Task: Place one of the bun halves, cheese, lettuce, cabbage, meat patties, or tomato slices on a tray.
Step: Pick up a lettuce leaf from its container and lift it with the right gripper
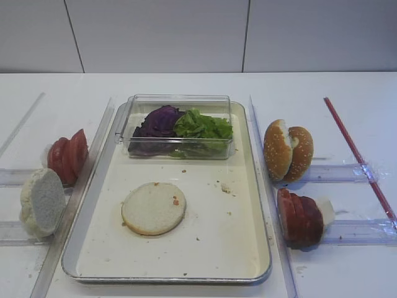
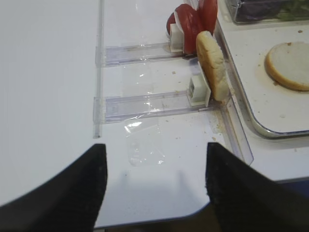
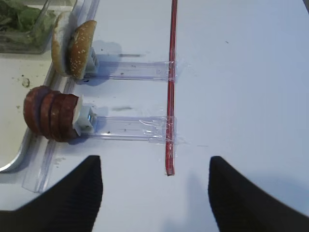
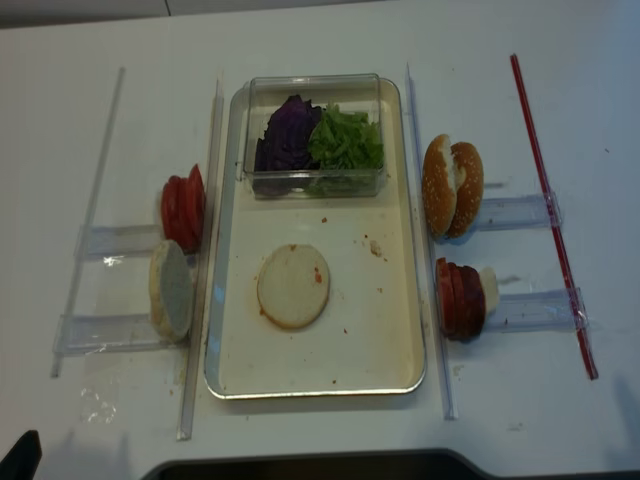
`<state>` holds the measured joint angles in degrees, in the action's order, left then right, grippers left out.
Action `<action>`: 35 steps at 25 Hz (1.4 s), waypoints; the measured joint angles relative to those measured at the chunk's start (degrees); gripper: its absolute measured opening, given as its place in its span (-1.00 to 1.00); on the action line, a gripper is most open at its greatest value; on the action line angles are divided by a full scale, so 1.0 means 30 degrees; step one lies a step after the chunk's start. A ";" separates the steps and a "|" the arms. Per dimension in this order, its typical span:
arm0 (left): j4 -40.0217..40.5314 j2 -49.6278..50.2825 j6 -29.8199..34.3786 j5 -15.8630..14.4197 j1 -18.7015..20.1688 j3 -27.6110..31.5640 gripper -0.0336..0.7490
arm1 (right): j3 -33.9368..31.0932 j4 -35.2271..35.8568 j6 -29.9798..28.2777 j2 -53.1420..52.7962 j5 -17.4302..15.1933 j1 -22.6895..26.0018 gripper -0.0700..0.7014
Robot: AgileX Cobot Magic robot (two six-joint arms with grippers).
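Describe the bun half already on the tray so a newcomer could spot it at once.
Start at the large metal-rimmed tray in the middle of the table. In front of the clear plastic box of leaves, a bun half lies flat, pale cut face up. The other bun halves stand on edge outside the tray.

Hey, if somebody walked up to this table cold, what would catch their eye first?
Probably the tray in the middle, with one pale bun half lying flat on it and a clear box of purple cabbage and green lettuce at its far end. Next, the red tomato slices standing on edge to its left.
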<state>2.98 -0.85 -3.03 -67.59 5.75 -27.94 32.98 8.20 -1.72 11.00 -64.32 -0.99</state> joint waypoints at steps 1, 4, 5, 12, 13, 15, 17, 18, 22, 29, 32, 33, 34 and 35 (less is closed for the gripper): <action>0.0000 0.0000 0.0000 0.0000 0.0000 0.0000 0.14 | 0.0640 0.0000 0.0573 0.0726 -0.0090 0.0000 0.45; 0.0000 0.0000 0.0000 0.0000 0.0000 0.0000 0.14 | 0.2756 0.0400 0.1175 0.3143 -0.0667 0.0000 0.45; 0.0000 0.0000 0.0000 0.0000 0.0000 0.0000 0.14 | 0.3598 0.0543 0.1211 0.4009 -0.0896 0.0000 0.45; 0.0000 0.0000 0.0000 0.0000 0.0000 0.0000 0.14 | 0.9233 0.0604 0.1812 0.9625 -0.2708 0.0000 0.45; 0.0000 0.0000 0.0000 0.0000 0.0000 0.0000 0.14 | 0.9867 0.0605 0.2097 1.0370 -0.2708 0.0000 0.46; 0.0000 0.0000 0.0000 0.0000 0.0000 0.0000 0.14 | 1.0812 0.0647 0.2443 1.1648 -0.2718 0.0000 0.48; 0.0000 0.0000 0.0000 0.0000 0.0000 0.0000 0.14 | 1.1653 0.0838 0.2695 1.2932 -0.2751 0.0000 0.50; 0.0000 0.0000 0.0000 0.0000 0.0000 0.0000 0.14 | 1.1979 0.0933 0.2837 1.3570 -0.2751 0.0000 0.50; 0.0000 0.0000 0.0000 0.0000 0.0000 0.0000 0.14 | 1.3601 0.1889 0.2968 1.6100 -0.2751 0.0000 0.51; 0.0000 0.0000 0.0000 0.0000 0.0000 0.0000 0.14 | 1.6759 0.2591 0.3058 2.1710 -0.2673 -0.1753 0.51; 0.0000 0.0000 0.0000 0.0000 0.0000 0.0000 0.14 | 1.8258 0.1756 0.3701 2.4096 -0.2631 -0.4466 0.51; 0.0000 0.0000 0.0000 0.0000 0.0000 0.0000 0.14 | 1.8860 0.1407 0.3788 2.4817 -0.2631 -0.5235 0.51; 0.0000 0.0000 0.0000 0.0000 0.0000 0.0000 0.14 | 1.9494 0.1146 0.3885 2.5703 -0.2587 -0.6077 0.51; 0.0000 0.0000 0.0000 0.0000 0.0000 0.0000 0.14 | 2.0144 0.1011 0.3921 2.6592 -0.2558 -0.6822 0.51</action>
<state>2.98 -0.85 -3.03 -67.59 5.75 -27.94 93.41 11.24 10.04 90.78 -71.99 -21.46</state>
